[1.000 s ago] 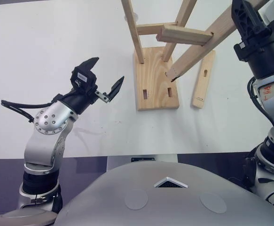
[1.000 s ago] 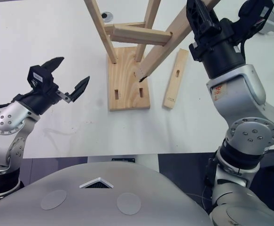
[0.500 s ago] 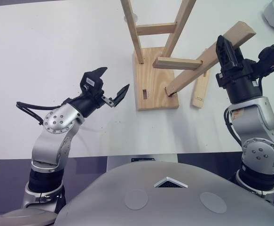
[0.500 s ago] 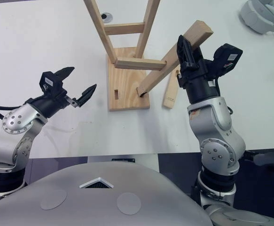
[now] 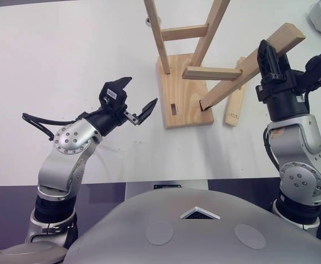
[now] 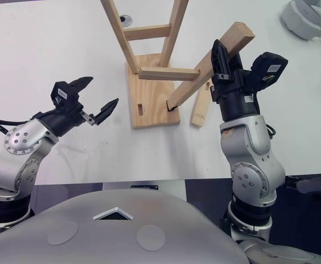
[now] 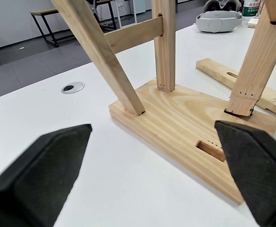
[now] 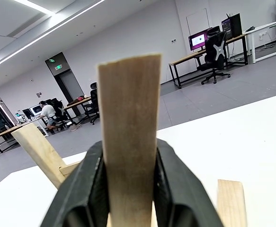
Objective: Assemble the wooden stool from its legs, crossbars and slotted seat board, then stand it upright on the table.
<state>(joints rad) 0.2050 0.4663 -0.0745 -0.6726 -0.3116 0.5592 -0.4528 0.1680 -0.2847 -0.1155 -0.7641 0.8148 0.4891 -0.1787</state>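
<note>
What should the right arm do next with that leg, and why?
Probably tip the leg upright and press it down. The right gripper holds it leaning, its lower end at the near right slot of the seat board, seemingly not fully in. The open left gripper hovers beside the board, apart from it.

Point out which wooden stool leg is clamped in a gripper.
The tilted wooden leg, held by the right gripper; the other two legs stand ungripped in the slotted seat board.

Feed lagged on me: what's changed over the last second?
The right gripper, jaws shut on the leg, dropped down, bringing the leg's foot to the near right slot of the seat board. The left gripper, jaws open, edged toward the board. Seat board, standing legs and loose slotted piece stayed put.
</note>
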